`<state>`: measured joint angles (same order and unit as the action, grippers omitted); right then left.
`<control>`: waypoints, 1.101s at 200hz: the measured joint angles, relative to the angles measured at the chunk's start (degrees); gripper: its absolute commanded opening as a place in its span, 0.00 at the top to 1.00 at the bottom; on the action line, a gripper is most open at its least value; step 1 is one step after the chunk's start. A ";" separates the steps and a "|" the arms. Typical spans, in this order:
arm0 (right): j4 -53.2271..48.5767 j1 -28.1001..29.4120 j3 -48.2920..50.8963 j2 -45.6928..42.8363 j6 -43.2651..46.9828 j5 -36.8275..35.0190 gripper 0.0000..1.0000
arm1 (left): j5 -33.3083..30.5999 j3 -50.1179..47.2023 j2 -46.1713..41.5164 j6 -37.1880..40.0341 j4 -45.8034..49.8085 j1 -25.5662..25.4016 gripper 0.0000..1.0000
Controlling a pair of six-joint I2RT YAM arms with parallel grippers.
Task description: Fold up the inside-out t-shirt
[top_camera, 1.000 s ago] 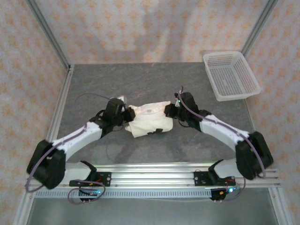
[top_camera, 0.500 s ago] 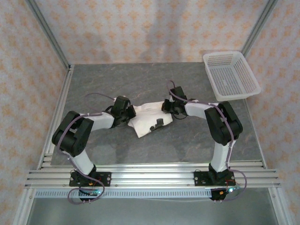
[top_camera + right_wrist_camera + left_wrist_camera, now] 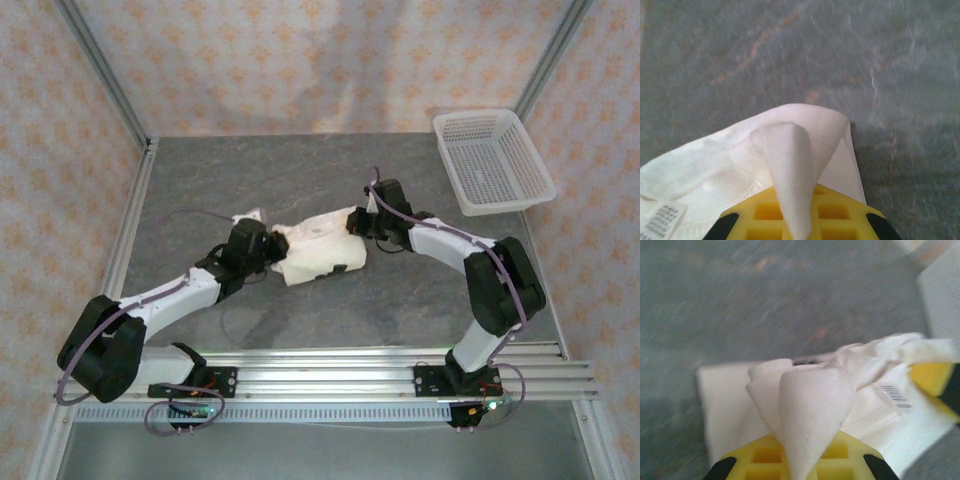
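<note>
White cotton is being held up in a folded bundle near the middle of the grey counter (image 3: 300,170) in the top view: the t-shirt (image 3: 318,250) is hanging there between the two arms. The left end effector (image 3: 268,250) is gripping its edge at 9 o'clock, and the right end effector (image 3: 357,222) is gripping its corner at about 2 o'clock. A white mesh basket (image 3: 492,160) is sitting well apart, at 2 o'clock on the counter's far corner.

In the left wrist view, the left end effector (image 3: 800,460) is clamping together on a fold of the t-shirt (image 3: 810,400), which is rising toward 12 o'clock as a blunt cone. A barcode label (image 3: 895,394) is showing at 3 o'clock.

In the right wrist view, the right end effector (image 3: 795,222) is pinching together on a fold of the t-shirt (image 3: 730,165). A printed label (image 3: 662,220) is showing at 8 o'clock, and bare counter (image 3: 840,60) is lying beyond.
</note>
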<state>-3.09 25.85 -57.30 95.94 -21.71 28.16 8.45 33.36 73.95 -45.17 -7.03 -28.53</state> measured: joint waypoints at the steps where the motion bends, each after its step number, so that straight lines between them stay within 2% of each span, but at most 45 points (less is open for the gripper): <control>1: -0.17 0.04 0.13 0.11 0.04 0.09 0.95 | -0.04 -0.17 0.02 -0.04 0.09 0.00 1.00; 23: -1.46 0.92 0.85 2.25 0.70 1.27 0.95 | -1.46 -1.79 1.60 0.44 2.71 -0.35 1.00; 47: -2.34 1.01 -1.18 5.86 1.44 1.46 0.95 | -3.54 1.11 2.93 2.73 3.76 0.07 1.00; 88: -1.22 0.98 -6.78 12.20 1.60 0.81 0.92 | -4.13 5.55 12.63 5.27 0.00 5.03 1.00; 97: -0.70 0.98 -7.10 13.40 1.44 0.90 0.89 | -3.80 6.21 15.87 5.62 -0.83 5.70 0.99; 109: -0.39 0.98 -7.10 14.56 0.96 1.03 0.77 | -2.97 6.38 19.41 5.75 -2.38 5.97 0.94; 134: -1.03 0.52 -6.95 14.14 1.07 -0.31 0.55 | -2.27 6.01 21.27 5.44 -5.95 6.27 0.70; 146: -1.99 0.17 -6.03 12.35 1.03 -1.86 0.44 | -2.29 4.39 19.61 5.20 -6.56 6.56 0.65; 158: -3.28 -0.31 -4.28 8.76 0.55 -3.76 0.42 | -2.62 2.40 15.37 5.64 -5.16 6.86 0.63; 196: -5.88 -1.20 -2.36 -5.73 0.35 -7.45 0.44 | -3.82 2.01 -6.05 6.64 2.27 6.84 0.63; 220: -5.49 3.10 -2.73 -8.61 0.28 -8.85 0.50 | -3.32 3.04 -10.91 6.21 3.19 4.48 0.69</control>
<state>-8.58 28.95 -60.03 87.33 -21.43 19.31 5.13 36.40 63.05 -38.96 -3.84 -24.05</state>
